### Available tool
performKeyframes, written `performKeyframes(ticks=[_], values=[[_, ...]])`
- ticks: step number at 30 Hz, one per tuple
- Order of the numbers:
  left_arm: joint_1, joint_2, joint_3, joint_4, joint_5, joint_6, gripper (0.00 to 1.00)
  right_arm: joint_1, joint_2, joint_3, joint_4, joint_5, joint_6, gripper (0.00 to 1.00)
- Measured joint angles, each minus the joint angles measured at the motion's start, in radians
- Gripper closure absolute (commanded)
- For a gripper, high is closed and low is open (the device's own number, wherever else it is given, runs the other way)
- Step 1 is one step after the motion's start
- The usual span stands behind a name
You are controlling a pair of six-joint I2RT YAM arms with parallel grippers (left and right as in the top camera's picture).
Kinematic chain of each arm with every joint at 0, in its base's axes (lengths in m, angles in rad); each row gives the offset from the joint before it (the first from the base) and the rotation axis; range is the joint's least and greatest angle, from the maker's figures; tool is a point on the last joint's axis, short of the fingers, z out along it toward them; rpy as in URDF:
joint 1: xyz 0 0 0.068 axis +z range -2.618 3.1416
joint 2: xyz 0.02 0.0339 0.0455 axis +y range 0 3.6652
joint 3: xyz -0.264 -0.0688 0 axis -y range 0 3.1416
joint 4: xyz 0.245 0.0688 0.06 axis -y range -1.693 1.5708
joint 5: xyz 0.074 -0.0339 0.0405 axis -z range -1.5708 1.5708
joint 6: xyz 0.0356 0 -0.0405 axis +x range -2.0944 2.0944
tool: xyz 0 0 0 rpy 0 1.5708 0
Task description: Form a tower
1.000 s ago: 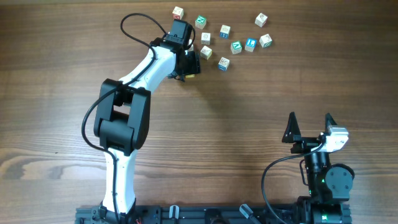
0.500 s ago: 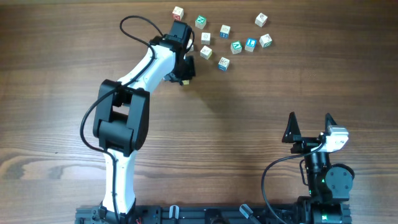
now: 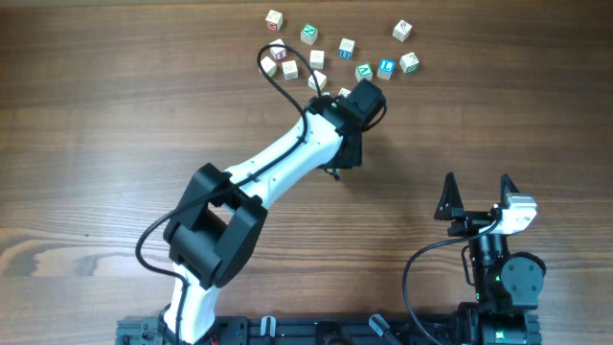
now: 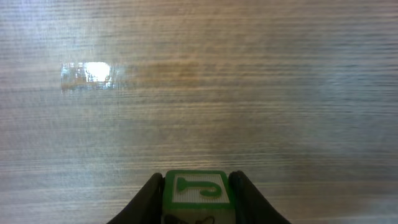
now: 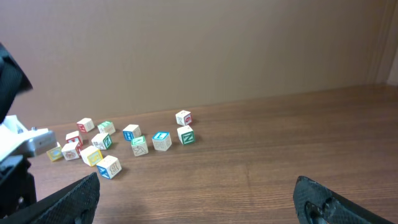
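Note:
My left gripper (image 4: 196, 180) is shut on a pale wooden cube (image 4: 198, 188) whose top face has a green border and a green letter J. In the overhead view this gripper (image 3: 336, 170) hangs over bare wood near the table's middle, just in front of the scattered cubes, and the arm hides the held cube. My right gripper (image 3: 477, 190) stands open at the front right, and nothing lies between its fingers (image 5: 79, 194). No tower shows in any view.
Several loose letter cubes (image 3: 346, 46) lie scattered along the back of the table, from a red-marked one (image 3: 275, 18) to a green-marked one (image 3: 402, 31). The right wrist view shows the same cluster (image 5: 132, 132) far ahead. The left arm's cable (image 3: 273, 77) loops over the cubes.
My left gripper closed on the green J cube at the front left of the cluster. The arm then swung right and forward with it, uncovering two cubes it had hidden.

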Motion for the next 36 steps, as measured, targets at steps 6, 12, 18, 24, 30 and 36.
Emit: performKeyframes(ticks=[6, 12, 18, 24, 30, 36], values=[[-0.013, 0.0, -0.138, 0.185, -0.019, -0.188, 0.72, 0.0, 0.0, 0.0, 0.0, 0.0, 0.0, 0.0], [-0.013, 0.0, -0.18, 0.274, -0.022, -0.211, 0.66, 0.0, 0.0, 0.0, 0.0, 0.0, 0.0, 0.0], [-0.013, 0.0, -0.188, 0.274, -0.022, -0.217, 0.62, 0.0, 0.0, 0.0, 0.0, 0.0, 0.0, 0.0], [-0.013, 0.0, -0.188, 0.273, -0.022, -0.218, 0.71, 0.0, 0.0, 0.0, 0.0, 0.0, 0.0, 0.0], [-0.013, 0.0, -0.188, 0.273, -0.023, -0.209, 0.71, 0.0, 0.0, 0.0, 0.0, 0.0, 0.0, 0.0], [-0.013, 0.0, -0.188, 0.273, -0.022, -0.187, 0.71, 0.0, 0.0, 0.0, 0.0, 0.0, 0.0, 0.0]])
